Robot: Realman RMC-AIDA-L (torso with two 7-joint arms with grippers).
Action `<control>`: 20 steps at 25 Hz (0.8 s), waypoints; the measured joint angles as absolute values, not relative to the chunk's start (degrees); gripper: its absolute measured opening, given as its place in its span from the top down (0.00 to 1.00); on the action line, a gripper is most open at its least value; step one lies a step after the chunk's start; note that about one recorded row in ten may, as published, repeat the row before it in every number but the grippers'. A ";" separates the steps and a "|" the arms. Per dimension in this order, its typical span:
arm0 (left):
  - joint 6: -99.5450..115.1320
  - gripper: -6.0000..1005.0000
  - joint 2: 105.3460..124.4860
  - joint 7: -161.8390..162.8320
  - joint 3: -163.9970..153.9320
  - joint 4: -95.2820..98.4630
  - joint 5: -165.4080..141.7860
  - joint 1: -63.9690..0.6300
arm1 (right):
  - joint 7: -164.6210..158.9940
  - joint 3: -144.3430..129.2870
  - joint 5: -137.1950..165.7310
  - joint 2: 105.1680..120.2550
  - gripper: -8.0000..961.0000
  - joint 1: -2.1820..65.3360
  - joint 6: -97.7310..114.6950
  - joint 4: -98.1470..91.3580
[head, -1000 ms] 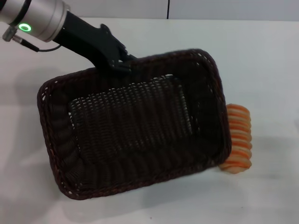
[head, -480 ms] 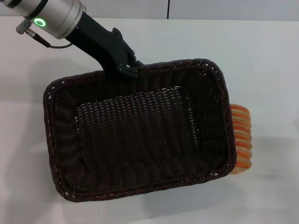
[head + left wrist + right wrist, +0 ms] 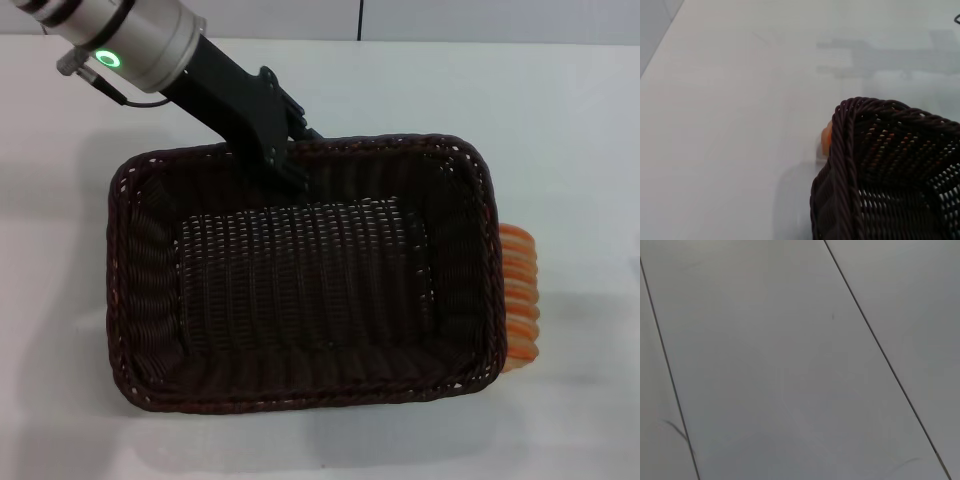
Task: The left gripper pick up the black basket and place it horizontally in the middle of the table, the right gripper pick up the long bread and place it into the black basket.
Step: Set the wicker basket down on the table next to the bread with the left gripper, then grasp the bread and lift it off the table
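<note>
The black basket (image 3: 300, 280) is a large dark woven wicker basket, held a little above the white table (image 3: 580, 130) and lying nearly level across the head view. My left gripper (image 3: 285, 160), with a green ring light, is shut on the basket's far rim. The long bread (image 3: 518, 290), striped tan and orange, lies on the table at the basket's right end, mostly hidden behind the rim. In the left wrist view a corner of the basket (image 3: 880, 165) fills the lower right, with a sliver of the bread (image 3: 826, 140) beside it. The right gripper is out of view.
The table's far edge (image 3: 420, 40) runs along the top of the head view. The right wrist view shows only grey wall panels (image 3: 790, 365) with dark seams.
The left gripper has swung the basket clockwise and to the right, from tilted to nearly level. The basket now hides more of the bread. The bread has not moved.
</note>
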State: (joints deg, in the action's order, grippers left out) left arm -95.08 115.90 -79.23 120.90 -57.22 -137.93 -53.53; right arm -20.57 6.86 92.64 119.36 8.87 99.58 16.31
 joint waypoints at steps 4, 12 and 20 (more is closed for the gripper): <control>-92.22 0.56 116.73 -79.56 119.65 -58.74 -138.68 -53.12 | -20.57 6.85 92.64 119.36 0.14 8.98 99.58 16.25; -83.90 0.29 118.10 -78.97 119.62 -65.42 -139.61 -50.58 | -20.57 6.76 92.63 119.35 0.14 8.96 99.47 16.08; -41.10 0.24 118.36 -71.71 103.75 -77.68 -138.14 -36.12 | -20.57 6.76 92.63 119.35 0.14 8.98 99.11 16.08</control>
State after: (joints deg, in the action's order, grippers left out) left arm -41.10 118.36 -71.71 103.75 -77.68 -138.14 -36.12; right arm -20.57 6.76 92.63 119.35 8.98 99.11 16.08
